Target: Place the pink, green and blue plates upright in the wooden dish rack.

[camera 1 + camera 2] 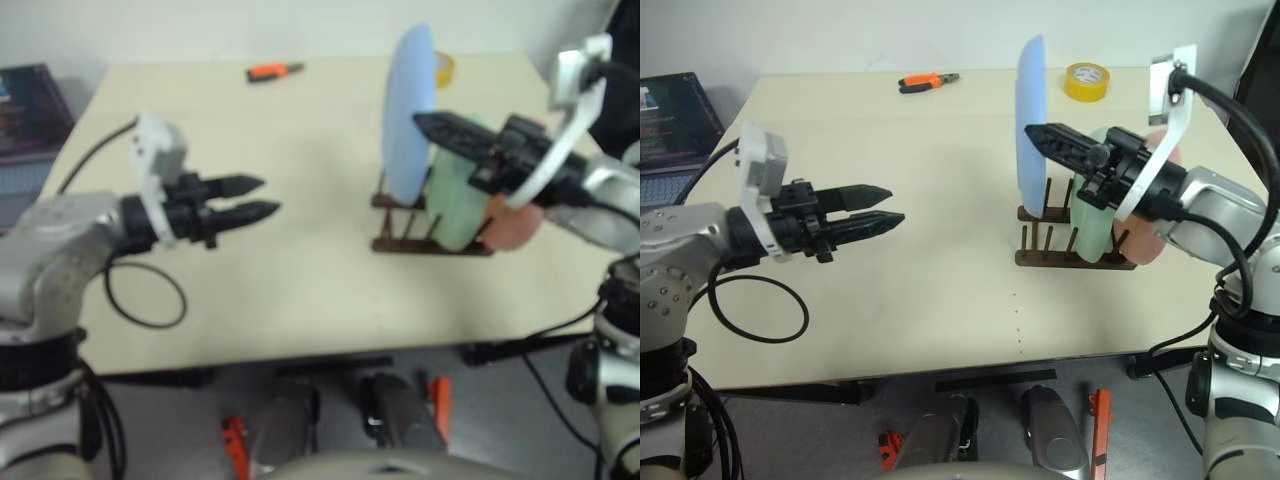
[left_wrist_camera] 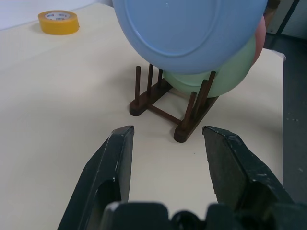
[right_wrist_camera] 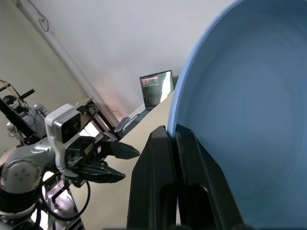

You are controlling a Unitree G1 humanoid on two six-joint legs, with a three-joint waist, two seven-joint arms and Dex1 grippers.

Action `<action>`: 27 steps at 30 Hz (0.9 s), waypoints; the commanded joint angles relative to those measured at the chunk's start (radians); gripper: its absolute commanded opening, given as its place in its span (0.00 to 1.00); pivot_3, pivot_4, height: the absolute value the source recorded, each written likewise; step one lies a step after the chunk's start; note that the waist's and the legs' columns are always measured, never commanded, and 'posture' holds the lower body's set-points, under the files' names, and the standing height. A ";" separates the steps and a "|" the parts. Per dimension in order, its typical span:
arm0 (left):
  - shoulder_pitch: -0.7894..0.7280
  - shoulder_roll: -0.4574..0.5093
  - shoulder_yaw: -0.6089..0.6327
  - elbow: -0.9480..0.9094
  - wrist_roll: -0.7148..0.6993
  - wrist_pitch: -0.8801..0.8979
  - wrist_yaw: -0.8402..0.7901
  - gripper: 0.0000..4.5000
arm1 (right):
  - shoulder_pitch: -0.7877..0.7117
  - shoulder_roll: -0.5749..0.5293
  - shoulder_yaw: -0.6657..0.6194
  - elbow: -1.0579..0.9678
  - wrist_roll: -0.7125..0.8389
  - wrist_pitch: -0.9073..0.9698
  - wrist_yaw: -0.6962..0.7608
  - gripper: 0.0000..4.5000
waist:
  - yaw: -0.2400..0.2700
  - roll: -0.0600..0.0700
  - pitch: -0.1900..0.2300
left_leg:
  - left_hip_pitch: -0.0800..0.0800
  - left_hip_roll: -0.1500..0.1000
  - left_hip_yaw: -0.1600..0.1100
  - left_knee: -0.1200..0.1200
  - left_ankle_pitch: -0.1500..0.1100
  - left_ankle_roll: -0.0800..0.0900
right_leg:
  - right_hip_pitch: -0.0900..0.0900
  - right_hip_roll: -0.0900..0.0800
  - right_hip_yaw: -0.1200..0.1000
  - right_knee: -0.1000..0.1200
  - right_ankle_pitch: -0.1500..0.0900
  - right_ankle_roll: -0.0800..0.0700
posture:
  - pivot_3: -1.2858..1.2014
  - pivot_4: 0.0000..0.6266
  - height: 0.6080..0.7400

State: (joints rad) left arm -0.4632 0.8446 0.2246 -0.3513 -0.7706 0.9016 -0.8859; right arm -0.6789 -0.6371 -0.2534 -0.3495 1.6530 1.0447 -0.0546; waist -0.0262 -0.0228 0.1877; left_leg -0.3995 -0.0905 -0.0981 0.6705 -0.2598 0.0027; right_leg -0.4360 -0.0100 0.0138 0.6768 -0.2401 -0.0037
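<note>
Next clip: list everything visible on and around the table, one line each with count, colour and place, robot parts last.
blue plate: 1, light blue, upright at the rack's left end, rim pinched by the right gripper
green plate: 1, mint green, standing in the rack behind the blue one
pink plate: 1, pale pink, at the rack's right end, mostly hidden
rack: 1, dark brown wood, table's right side
tape: 1 roll, yellow, far edge behind the rack
pliers: 1, orange and black, far edge, middle
laptop: 1, dark, left of the table
table: 1, cream
left gripper: black, jaws apart, holding nothing, over the table's left
right gripper: black, jaws shut on the blue plate
</note>
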 commanded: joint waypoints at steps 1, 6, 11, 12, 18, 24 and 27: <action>-0.012 0.008 0.004 -0.005 -0.003 -0.024 -0.007 0.55 | 0.010 -0.019 -0.013 -0.030 0.031 -0.043 -0.010 0.00 | 0.000 0.000 0.000 | 0.000 0.000 0.000 0.000 0.000 0.000 | 0.000 0.000 0.000 0.000 0.000 0.000 | 0.52 0.24 1.00; -0.016 0.008 -0.002 0.001 0.000 -0.029 -0.009 0.55 | 0.052 -0.021 -0.001 -0.032 0.026 -0.058 -0.015 0.00 | 0.000 0.000 0.000 | 0.000 0.000 0.001 -0.004 0.001 0.001 | 0.000 0.000 0.001 -0.003 0.000 0.000 | 0.52 0.24 1.00; -0.020 0.004 -0.009 0.004 -0.001 -0.034 -0.005 0.55 | 0.078 -0.022 0.004 -0.025 0.019 -0.071 -0.018 0.00 | 0.000 0.000 0.000 | 0.000 0.000 0.001 -0.006 0.001 0.001 | -0.001 0.000 0.001 -0.004 0.000 0.000 | 0.52 0.24 1.00; -0.020 0.004 -0.009 0.003 -0.002 -0.034 -0.003 0.55 | 0.083 -0.023 0.004 -0.023 0.020 -0.072 -0.018 0.00 | 0.000 0.000 0.000 | 0.000 0.000 0.001 -0.006 0.001 0.001 | -0.001 0.000 0.001 -0.004 0.000 0.000 | 0.52 0.24 1.00; -0.014 0.006 -0.007 0.001 -0.004 -0.035 0.000 0.55 | 0.122 -0.030 0.005 -0.028 0.017 -0.072 -0.008 0.00 | 0.000 0.000 0.000 | 0.000 0.000 0.001 -0.006 0.001 0.001 | -0.001 0.000 0.001 -0.004 0.000 0.000 | 0.52 0.24 1.00; -0.015 0.008 -0.007 0.003 -0.003 -0.038 -0.003 0.56 | 0.117 -0.039 0.013 -0.031 0.029 -0.071 0.001 0.16 | 0.000 0.000 0.000 | 0.001 0.000 0.001 -0.006 0.001 0.001 | -0.001 0.000 0.001 -0.003 0.000 0.000 | 0.52 0.24 1.00; -0.018 0.008 -0.009 0.005 -0.002 -0.039 -0.004 0.56 | 0.114 -0.047 0.009 -0.036 0.019 -0.070 0.014 0.38 | 0.001 0.000 0.000 | 0.001 0.000 0.001 -0.006 0.001 0.001 | -0.001 0.000 0.001 -0.004 0.000 0.000 | 0.52 0.24 1.00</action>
State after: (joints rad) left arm -0.4652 0.8445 0.2012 -0.3419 -0.7692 0.8854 -0.8856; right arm -0.5506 -0.6667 -0.2295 -0.3492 1.6640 1.0024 -0.0577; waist -0.0256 -0.0228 0.1877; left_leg -0.3990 -0.0906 -0.0970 0.6647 -0.2590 0.0037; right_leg -0.4368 -0.0103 0.0147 0.6732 -0.2401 -0.0037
